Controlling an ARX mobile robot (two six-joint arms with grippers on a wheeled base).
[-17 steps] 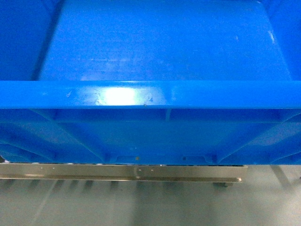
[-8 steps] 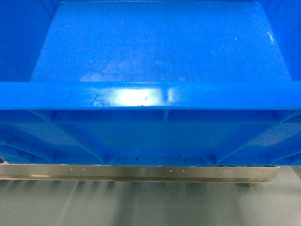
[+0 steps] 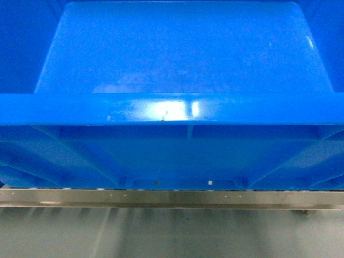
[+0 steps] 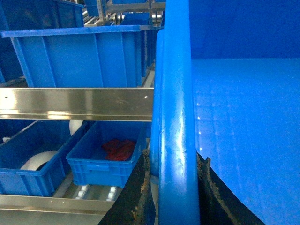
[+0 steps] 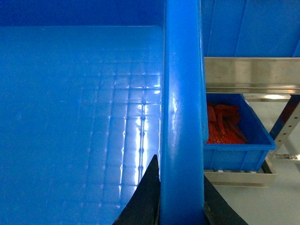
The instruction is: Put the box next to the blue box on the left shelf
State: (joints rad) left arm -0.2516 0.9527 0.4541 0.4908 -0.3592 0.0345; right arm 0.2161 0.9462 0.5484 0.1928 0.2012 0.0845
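- Your box [image 3: 177, 64] fills nearly the whole head view, its near rim running straight across and its smooth inside bare; below it lies one steel rail [image 3: 172, 198] of the left shelf.
- In the left wrist view you can see several other crates: one big crate [image 4: 79, 56] and others above the rail, and two small bins below it, one [image 4: 110, 157] holding something red, the other [image 4: 28, 159] holding something white.
- Another bin [image 5: 236, 136], with red contents, shows in the right wrist view.
- Your left end effector [image 4: 173, 187] has its two fingers clamped on either side of the box's left rim.
- Your right end effector [image 5: 180, 197] pinches the right rim likewise.
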